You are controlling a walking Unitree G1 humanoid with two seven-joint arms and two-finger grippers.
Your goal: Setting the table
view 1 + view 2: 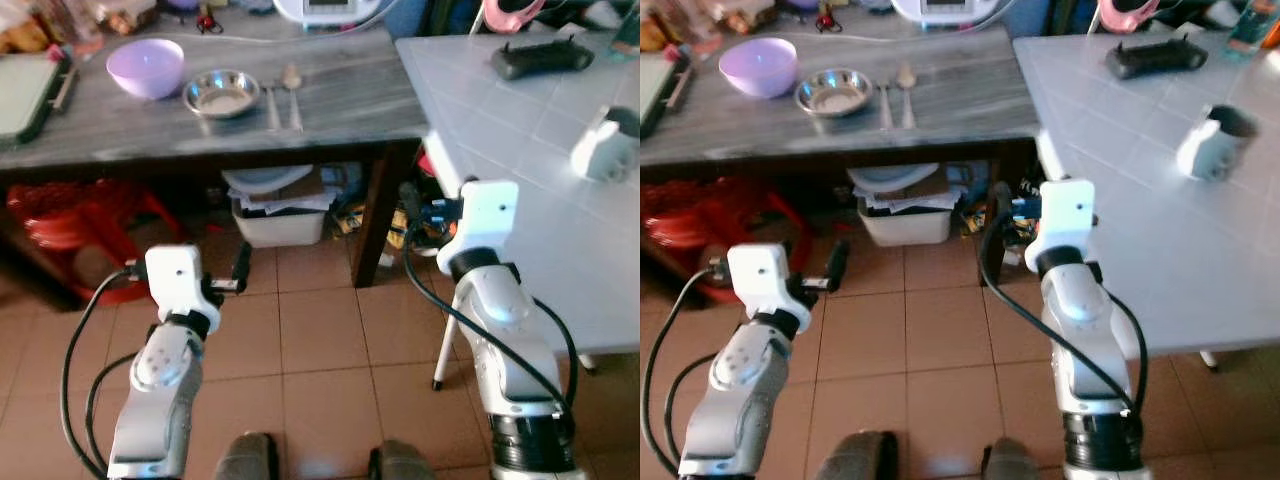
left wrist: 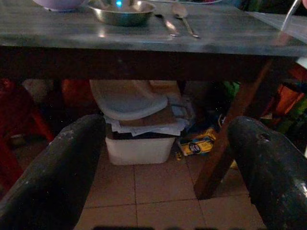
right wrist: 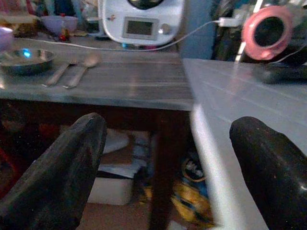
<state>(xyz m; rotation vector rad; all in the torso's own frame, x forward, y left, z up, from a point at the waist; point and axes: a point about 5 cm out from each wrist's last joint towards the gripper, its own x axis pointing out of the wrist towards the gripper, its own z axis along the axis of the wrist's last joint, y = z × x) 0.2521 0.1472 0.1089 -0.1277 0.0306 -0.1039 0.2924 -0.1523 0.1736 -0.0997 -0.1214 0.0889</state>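
We are approaching the grey wooden bench [image 1: 340, 105], both sets of fingers spread apart and empty.
The round steel bowl [image 1: 221, 93], metal spoons [image 1: 283, 100] and lilac plastic bowl [image 1: 146, 67] are lying ahead of and above the left gripper [image 2: 158, 167]; we are needing to raise it first, with the right gripper [image 3: 168, 167] following.

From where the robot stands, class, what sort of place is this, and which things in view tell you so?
Probably a home kitchen or dining corner. A purple bowl, a steel bowl and a spoon lie on the grey wooden table, with a white kitchen appliance plugged in behind.

Left silver arm's black two-fingered gripper [image 2: 163, 167] is raised forward, fingers spread wide; right silver arm's black gripper [image 3: 177, 167] likewise, empty.
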